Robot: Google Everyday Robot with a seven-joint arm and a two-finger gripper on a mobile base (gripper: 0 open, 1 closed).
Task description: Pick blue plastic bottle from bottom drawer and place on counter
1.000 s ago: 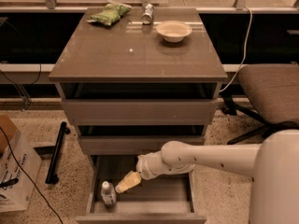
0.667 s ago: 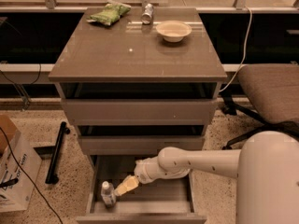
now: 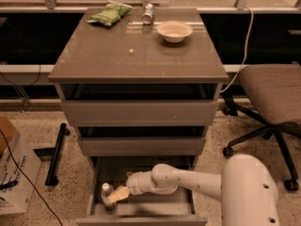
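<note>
1. The claw (image 3: pixel 117 194) slid left and now seems to touch the small whitish white-capped plastic bottle (image 3: pixel 107 191), upright near-left in the open grey-brown bottom drawer (image 3: pixel 141 206).
2. Cannot tell if clenched; grasp looks imminent, lift pending.

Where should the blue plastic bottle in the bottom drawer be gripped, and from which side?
Around its body below the cap, from the picture's right, where the gripper sits: the blue plastic bottle stands upright close to the bottom drawer's left wall, which probably blocks that side.
</note>
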